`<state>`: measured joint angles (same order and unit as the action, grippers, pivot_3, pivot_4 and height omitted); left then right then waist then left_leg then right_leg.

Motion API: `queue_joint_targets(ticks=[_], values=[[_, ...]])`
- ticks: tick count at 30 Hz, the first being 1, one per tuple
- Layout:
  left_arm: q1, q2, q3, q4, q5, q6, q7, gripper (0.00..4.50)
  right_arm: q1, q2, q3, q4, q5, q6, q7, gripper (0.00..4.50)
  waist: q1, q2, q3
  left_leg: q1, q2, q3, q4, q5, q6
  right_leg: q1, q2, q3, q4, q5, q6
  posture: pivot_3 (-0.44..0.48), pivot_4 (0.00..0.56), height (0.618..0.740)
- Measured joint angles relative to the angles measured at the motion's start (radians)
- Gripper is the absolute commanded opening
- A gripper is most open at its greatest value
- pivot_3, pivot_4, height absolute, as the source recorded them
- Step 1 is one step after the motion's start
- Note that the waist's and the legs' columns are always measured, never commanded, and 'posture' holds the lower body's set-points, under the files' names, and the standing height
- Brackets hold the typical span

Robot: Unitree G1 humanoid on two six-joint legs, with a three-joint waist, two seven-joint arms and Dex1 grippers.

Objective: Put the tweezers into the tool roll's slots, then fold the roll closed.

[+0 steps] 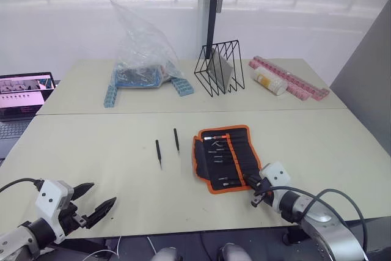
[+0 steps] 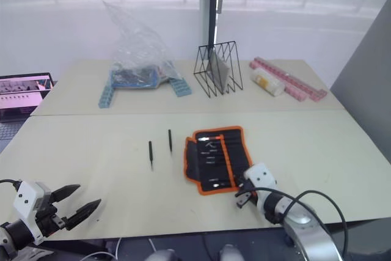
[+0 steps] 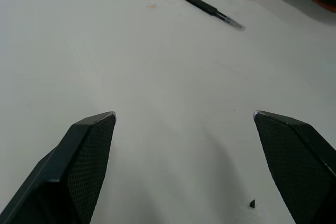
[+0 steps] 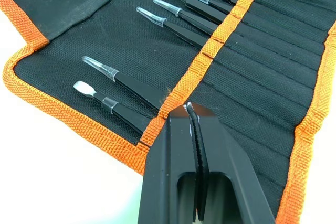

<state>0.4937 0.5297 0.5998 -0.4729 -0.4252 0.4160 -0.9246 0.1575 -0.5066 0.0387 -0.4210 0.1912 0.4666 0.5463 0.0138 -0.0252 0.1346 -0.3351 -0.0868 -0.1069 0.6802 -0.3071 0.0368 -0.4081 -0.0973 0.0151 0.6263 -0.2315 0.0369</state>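
Note:
The tool roll (image 1: 226, 157) lies unrolled on the near table, black with orange piping. Several tweezers (image 4: 173, 27) sit in its slots (image 4: 273, 56), their clear-capped tips pointing out past the orange stripe (image 4: 226, 27). Two loose tweezers (image 1: 159, 153) (image 1: 176, 139) lie on the bare table to its left; both of them show in the left wrist view (image 3: 205, 8). My right gripper (image 4: 187, 109) is shut, its tips over the orange stripe at the roll's near right corner (image 1: 250, 183). My left gripper (image 1: 102, 194) hangs open at the front left, well short of the loose tweezers.
On the far table stand a clear plastic bag (image 1: 143, 47) over blue trays, a black wire rack (image 1: 219, 68), a white bottle (image 1: 270, 82) and pink pill boxes (image 1: 293, 80). A laptop (image 1: 21, 93) sits at the far left.

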Motion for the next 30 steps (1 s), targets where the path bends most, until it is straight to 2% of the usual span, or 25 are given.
queue_joint_targets(ticks=[10, 15, 17, 21, 26, 30], values=[[0.014, 0.0, -0.036, -0.034, -0.011, -0.005, 0.062, 4.47, -0.011, 0.003, 0.005, 0.011, 0.0, -0.003, -0.001, 0.0, -0.002, 0.0, 0.0, 0.0, 0.0, 0.0, 0.0, 0.0, 0.0, 0.001, 0.0, 0.0, -0.001, 0.0, 0.0, 0.0, 0.15, 0.724], [-0.015, -0.029, -0.119, -0.086, -0.01, 0.012, 0.148, 4.47, -0.019, 0.003, 0.007, 0.019, 0.0, -0.003, -0.001, 0.0, -0.001, 0.0, 0.0, 0.0, 0.001, 0.0, 0.0, 0.0, 0.0, 0.001, 0.0, 0.0, -0.001, 0.0, 0.0, 0.0, 0.15, 0.724], [-0.029, -0.051, -0.16, -0.118, -0.009, 0.039, 0.201, 4.47, -0.02, 0.003, 0.007, 0.018, 0.0, -0.003, 0.0, 0.0, -0.002, 0.0, 0.0, 0.0, 0.001, 0.0, 0.0, 0.0, 0.0, 0.001, 0.0, 0.0, -0.001, 0.0, 0.0, 0.0, 0.15, 0.724], [-0.077, -0.155, -0.296, -0.194, 0.02, 0.102, 0.366, 4.47, -0.021, 0.0, 0.007, 0.017, 0.0, -0.003, 0.002, 0.0, -0.001, -0.001, 0.001, 0.0, 0.0, 0.0, 0.0, -0.001, 0.0, 0.002, 0.0, 0.0, -0.002, 0.0, 0.001, 0.0, 0.15, 0.724], [-0.157, -0.286, -0.485, -0.209, 0.175, 0.134, 0.61, 4.47, -0.032, -0.014, 0.01, 0.006, 0.0, 0.005, 0.013, 0.0, 0.0, -0.002, 0.0, 0.0, 0.0, 0.0, 0.0, -0.001, 0.0, 0.003, 0.0, 0.0, -0.002, 0.0, 0.001, 0.0, 0.15, 0.724], [-0.21, -0.332, -0.57, -0.169, 0.27, 0.149, 0.723, 4.47, -0.043, -0.021, 0.011, -0.003, 0.009, 0.026, 0.019, 0.0, -0.001, 0.0, 0.001, 0.0, 0.0, 0.0, -0.001, -0.001, 0.0, 0.002, 0.001, 0.0, -0.002, -0.001, 0.002, 0.0, 0.15, 0.724]])
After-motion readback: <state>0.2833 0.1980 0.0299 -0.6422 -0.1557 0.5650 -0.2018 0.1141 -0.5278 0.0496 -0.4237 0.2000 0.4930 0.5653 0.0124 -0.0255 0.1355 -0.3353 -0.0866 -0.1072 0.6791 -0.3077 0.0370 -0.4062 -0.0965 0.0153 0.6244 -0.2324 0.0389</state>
